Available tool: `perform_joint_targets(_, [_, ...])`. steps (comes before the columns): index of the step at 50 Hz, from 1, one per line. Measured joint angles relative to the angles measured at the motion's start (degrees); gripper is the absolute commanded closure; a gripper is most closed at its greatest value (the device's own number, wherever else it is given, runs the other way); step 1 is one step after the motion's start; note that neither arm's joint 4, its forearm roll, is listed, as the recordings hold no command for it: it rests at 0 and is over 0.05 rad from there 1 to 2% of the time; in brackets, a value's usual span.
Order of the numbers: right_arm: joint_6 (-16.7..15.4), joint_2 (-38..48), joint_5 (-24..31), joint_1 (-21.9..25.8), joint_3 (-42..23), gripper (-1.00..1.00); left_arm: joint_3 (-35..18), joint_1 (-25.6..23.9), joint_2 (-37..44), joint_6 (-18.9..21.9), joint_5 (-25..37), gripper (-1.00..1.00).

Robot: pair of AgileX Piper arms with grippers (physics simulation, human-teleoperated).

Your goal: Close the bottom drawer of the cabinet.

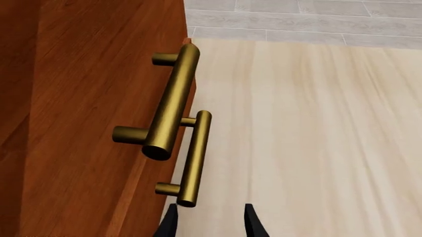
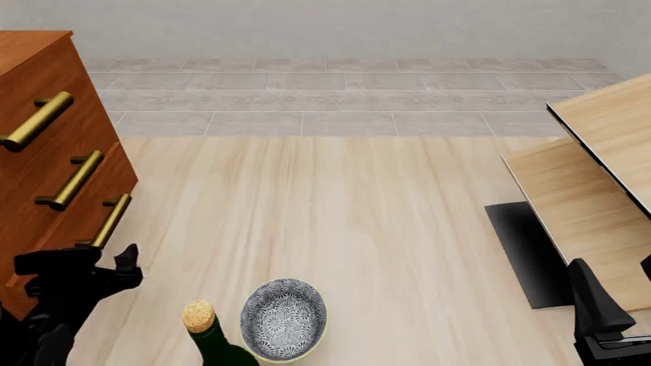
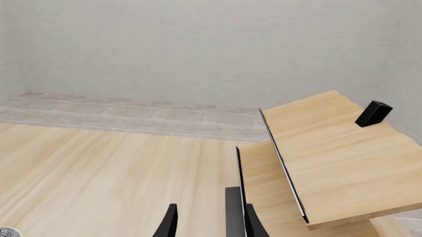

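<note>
The reddish-brown cabinet stands at the far left with three brass bar handles. The bottom drawer carries the lowest handle. My left gripper is open, right in front of this drawer and just below its handle. In the left wrist view the cabinet front shows two handles. My left gripper is open, with one fingertip close under the end of the farther handle. I cannot tell if they touch. My right gripper is open and empty at the right.
A green bottle with a cork and a patterned bowl stand near the front edge, right of my left arm. Pale wood furniture with black edges fills the right side. A small black block sits on it.
</note>
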Motion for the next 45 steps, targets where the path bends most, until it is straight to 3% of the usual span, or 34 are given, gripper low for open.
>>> perform_joint_targets(45, [-0.3,0.0,-0.3,0.0,0.0,-1.00,-0.6,3.3,1.3,3.9,0.0,-1.00])
